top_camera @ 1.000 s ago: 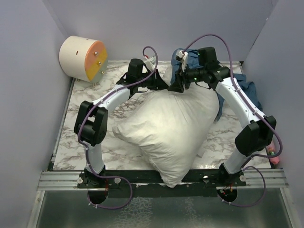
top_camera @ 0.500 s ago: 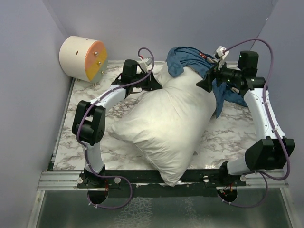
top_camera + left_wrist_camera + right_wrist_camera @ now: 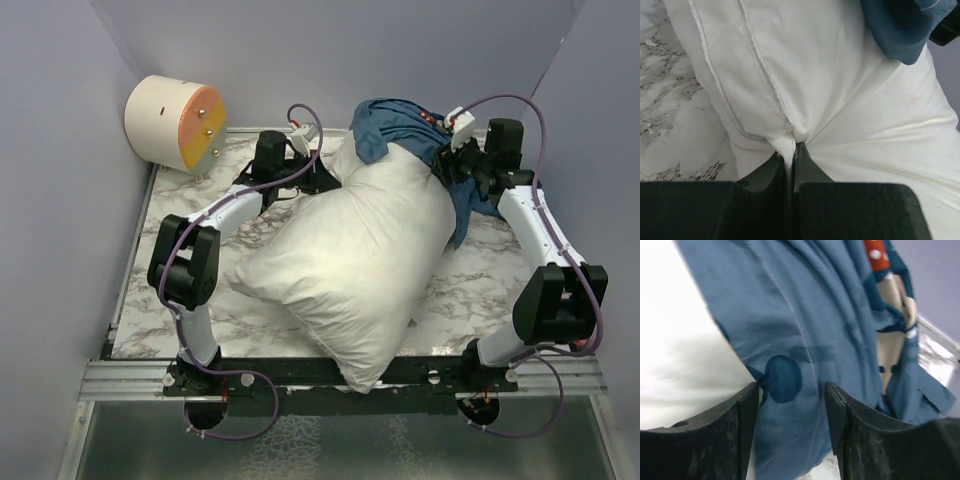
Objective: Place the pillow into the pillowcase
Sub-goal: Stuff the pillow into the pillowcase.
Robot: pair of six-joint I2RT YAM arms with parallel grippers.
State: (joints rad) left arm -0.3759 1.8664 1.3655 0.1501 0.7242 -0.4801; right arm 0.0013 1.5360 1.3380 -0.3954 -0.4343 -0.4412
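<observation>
Barely begun: the pillow (image 3: 350, 265) lies bare on the worktop (image 3: 460, 290), the pillowcase (image 3: 405, 125) only capping its far corner. Left pincer (image 3: 792, 152) pinches the pillow's seam; right pincer (image 3: 790, 395) gapes around pillowcase fabric.

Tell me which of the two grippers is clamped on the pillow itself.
The left gripper: it is shut on a pinch of the white pillow by its seam. The right gripper is open, with only the blue pillowcase between its fingers.

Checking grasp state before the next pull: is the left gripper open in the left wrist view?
No. The left gripper has its fingers pressed together on a pinch of the white pillow near its seam.
</observation>
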